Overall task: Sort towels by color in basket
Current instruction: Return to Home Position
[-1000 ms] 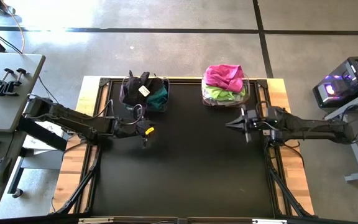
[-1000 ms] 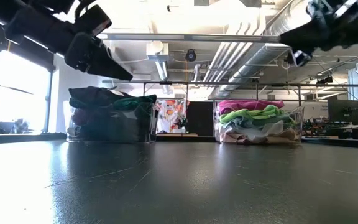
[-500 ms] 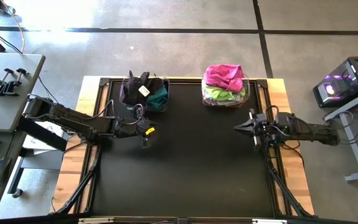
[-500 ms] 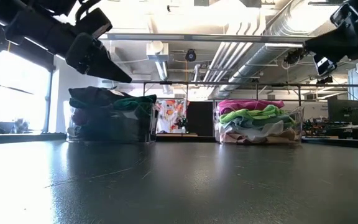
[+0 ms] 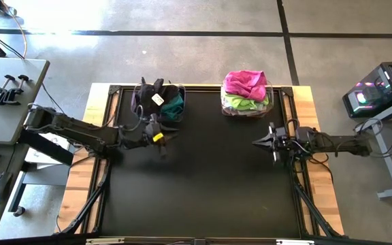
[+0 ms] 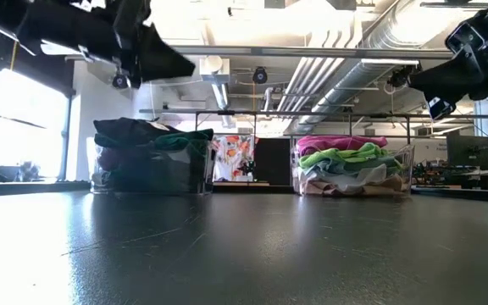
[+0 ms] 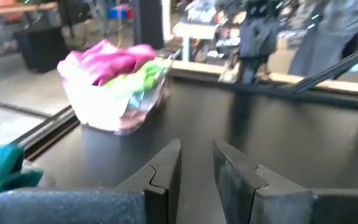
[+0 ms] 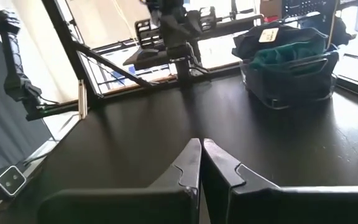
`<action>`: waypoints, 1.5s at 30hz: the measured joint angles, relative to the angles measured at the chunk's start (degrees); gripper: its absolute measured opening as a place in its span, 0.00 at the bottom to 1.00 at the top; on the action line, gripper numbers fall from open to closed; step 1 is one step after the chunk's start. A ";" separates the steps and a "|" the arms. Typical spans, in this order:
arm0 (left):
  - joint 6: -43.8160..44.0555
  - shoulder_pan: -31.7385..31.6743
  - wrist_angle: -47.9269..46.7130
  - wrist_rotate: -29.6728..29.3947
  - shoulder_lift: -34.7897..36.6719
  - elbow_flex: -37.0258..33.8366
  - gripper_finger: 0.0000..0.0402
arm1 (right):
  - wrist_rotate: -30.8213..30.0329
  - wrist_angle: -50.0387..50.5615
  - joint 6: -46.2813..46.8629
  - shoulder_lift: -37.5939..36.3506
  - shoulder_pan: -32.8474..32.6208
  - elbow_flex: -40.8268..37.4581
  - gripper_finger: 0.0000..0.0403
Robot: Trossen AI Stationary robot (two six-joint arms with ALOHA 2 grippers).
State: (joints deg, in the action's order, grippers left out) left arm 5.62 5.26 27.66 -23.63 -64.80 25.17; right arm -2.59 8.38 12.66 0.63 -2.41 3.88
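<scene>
Two clear baskets stand at the table's far edge. The left basket holds black and teal towels, also seen in the right wrist view. The right basket holds magenta, lime green and white towels, also seen in the left wrist view. My left gripper hovers just in front of the dark basket, high above the mat, with its fingers a little apart and nothing between them. My right gripper hovers near the table's right side, shut and holding nothing.
The black mat lies bare between and in front of the baskets. A metal frame runs along the table's edges. A side desk stands to the left and a computer case to the right.
My left gripper has risen and swung toward the far edge, closer to the dark basket. My right gripper has drawn back toward the table's right edge and come down a little. The towels and baskets have stayed still.
</scene>
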 joint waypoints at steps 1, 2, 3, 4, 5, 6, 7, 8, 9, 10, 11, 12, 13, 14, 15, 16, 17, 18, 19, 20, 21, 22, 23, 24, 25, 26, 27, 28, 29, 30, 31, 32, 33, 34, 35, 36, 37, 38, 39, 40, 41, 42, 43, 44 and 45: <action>-0.70 -0.65 -0.02 1.42 0.97 0.00 0.19 | 0.00 -0.02 -0.09 0.02 -0.21 0.00 0.00; -1.05 -1.42 -0.86 2.50 2.16 0.00 0.19 | 0.00 0.04 -0.12 0.03 -0.36 0.00 0.00; -1.16 -2.28 -2.12 3.05 3.54 0.00 0.19 | -0.02 0.16 -0.08 0.10 -0.48 0.00 0.00; -1.18 -3.11 -3.64 3.69 5.08 0.00 0.19 | 0.00 0.20 0.08 0.19 -0.62 0.00 0.00; -1.28 -3.84 -5.36 3.89 6.81 -0.14 0.19 | 0.04 0.22 0.35 0.19 -0.71 0.00 0.00; -1.87 -4.44 -6.18 4.23 8.76 -0.73 0.19 | 0.04 0.26 0.36 0.19 -0.77 0.00 0.00; -2.76 -4.94 -6.29 4.73 10.89 -1.72 0.19 | 0.06 0.26 0.35 0.19 -0.77 0.00 0.00; -3.77 -5.33 -5.99 5.15 13.10 -2.90 0.19 | 0.07 0.24 0.37 0.19 -0.77 0.00 0.00; -4.56 -5.55 -5.10 5.22 15.28 -4.43 0.19 | 0.07 0.24 0.35 0.19 -0.77 0.00 0.00; -4.83 -5.71 -3.56 5.35 17.60 -6.34 0.19 | 0.07 0.24 0.36 0.19 -0.77 0.00 0.00; -5.06 -5.73 -1.84 5.74 19.82 -8.37 0.19 | 0.07 0.24 0.37 0.19 -0.75 0.00 0.00; -5.30 -5.76 -0.20 6.87 22.00 -10.43 0.19 | 0.09 0.26 0.35 0.19 -0.77 0.00 0.00; -5.69 -5.78 0.83 8.73 24.30 -12.38 0.19 | 0.11 0.26 0.35 0.19 -0.77 0.00 0.00; -5.74 -5.78 1.49 10.94 26.56 -14.22 0.19 | 0.11 0.26 0.35 0.19 -0.77 0.00 0.00; -5.61 -5.79 2.14 13.15 28.72 -15.89 0.19 | 0.11 0.26 0.35 0.19 -0.76 0.00 0.00; -5.21 -5.78 2.25 14.94 30.61 -17.10 0.19 | 0.11 0.26 0.37 0.19 -0.75 0.00 0.00; -4.81 -5.78 2.37 16.44 32.49 -18.21 0.19 | 0.11 0.26 0.37 0.19 -0.77 0.00 0.00; -4.81 -5.80 2.34 17.76 34.07 -19.32 0.19 | 0.13 0.29 0.35 0.19 -0.76 0.00 0.00; -5.80 -5.78 2.12 18.97 35.47 -20.33 0.19 | 0.13 0.29 0.35 0.19 -0.77 0.00 0.00; -7.10 -5.80 1.87 19.99 36.83 -21.21 0.19 | 0.15 0.29 0.35 0.19 -0.75 0.00 0.00; -8.32 -5.80 1.91 20.62 38.00 -22.17 0.19 | 0.15 0.29 0.35 0.19 -0.75 0.00 0.00; -8.99 -5.78 1.97 20.86 39.26 -23.21 0.19 | 0.17 0.29 0.35 0.19 -0.77 0.00 0.00; -9.07 -5.79 2.02 20.87 40.50 -24.05 0.19 | 0.17 0.29 0.35 0.19 -0.75 0.00 0.00; -8.66 -5.78 1.62 20.90 41.81 -24.55 0.19 | 0.17 0.30 0.35 0.19 -0.75 0.00 0.00; -7.91 -5.78 0.14 21.28 43.09 -24.57 0.19 | 0.17 0.31 0.35 0.19 -0.75 0.00 0.00; -7.32 -5.78 -1.38 21.76 44.27 -24.57 0.19 | 0.17 0.31 0.35 0.19 -0.75 0.00 0.00; -6.69 -5.78 -2.63 22.18 45.45 -24.57 0.19 | 0.17 0.31 0.35 0.19 -0.75 0.00 0.00; -6.18 -5.78 -3.84 22.58 46.50 -24.57 0.19 | 0.17 0.31 0.35 0.19 -0.75 0.00 0.00; -5.94 -5.78 -5.09 23.05 47.58 -24.57 0.19 | 0.19 0.31 0.35 0.19 -0.75 0.00 0.00; -5.84 -5.78 -5.96 23.64 48.68 -24.57 0.19 | 0.17 0.31 0.35 0.19 -0.75 0.00 0.00; -5.84 -5.78 -7.16 24.47 49.78 -24.57 0.19 | 0.20 0.31 0.35 0.19 -0.75 0.00 0.00; -5.85 -5.78 -8.27 25.38 50.83 -24.57 0.19 | 0.19 0.31 0.35 0.19 -0.75 0.00 0.00; -6.12 -5.78 -9.64 26.09 51.92 -24.55 0.19 | 0.20 0.31 0.35 0.19 -0.75 0.00 0.00; -6.30 -5.78 -11.49 26.60 52.96 -24.55 0.19 | 0.20 0.31 0.35 0.19 -0.75 0.00 0.00; -6.37 -5.78 -13.45 27.03 53.91 -24.55 0.19 | 0.20 0.31 0.35 0.19 -0.75 0.00 0.00; -6.40 -5.76 -15.28 27.56 54.78 -24.55 0.19 | 0.20 0.31 0.35 0.19 -0.75 0.00 0.00; -6.33 -5.75 -16.92 28.14 55.66 -24.55 0.19 | 0.19 0.31 0.35 0.19 -0.75 0.00 0.00; -6.25 -5.72 -18.29 28.69 56.47 -24.55 0.19 | 0.20 0.31 0.35 0.19 -0.75 0.00 0.00; -5.99 -5.61 -19.53 29.31 57.23 -24.55 0.19 | 0.20 0.29 0.35 0.19 -0.75 0.00 0.00; -5.63 -5.46 -20.65 29.80 58.00 -24.55 0.19 | 0.20 0.31 0.35 0.19 -0.75 0.00 0.00; -5.20 -5.26 -21.42 30.44 58.65 -24.55 0.19 | 0.20 0.31 0.35 0.19 -0.75 0.00 0.00; -5.02 -4.98 -21.84 31.06 59.33 -24.55 0.19 | 0.19 0.31 0.35 0.19 -0.75 0.00 0.00; -4.83 -4.66 -22.24 31.51 60.02 -24.55 0.19 | 0.19 0.31 0.35 0.19 -0.75 0.00 0.00; -4.90 -4.37 -23.05 31.60 60.76 -24.53 0.19 | 0.20 0.31 0.35 0.19 -0.75 0.00 0.00; -5.26 -4.12 -24.09 31.51 61.45 -24.52 0.19 | 0.19 0.31 0.35 0.19 -0.75 0.00 0.00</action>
State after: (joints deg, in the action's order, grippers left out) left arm 0.35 1.14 3.56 7.88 -3.35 0.64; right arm -2.40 8.69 13.02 0.82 -3.16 3.88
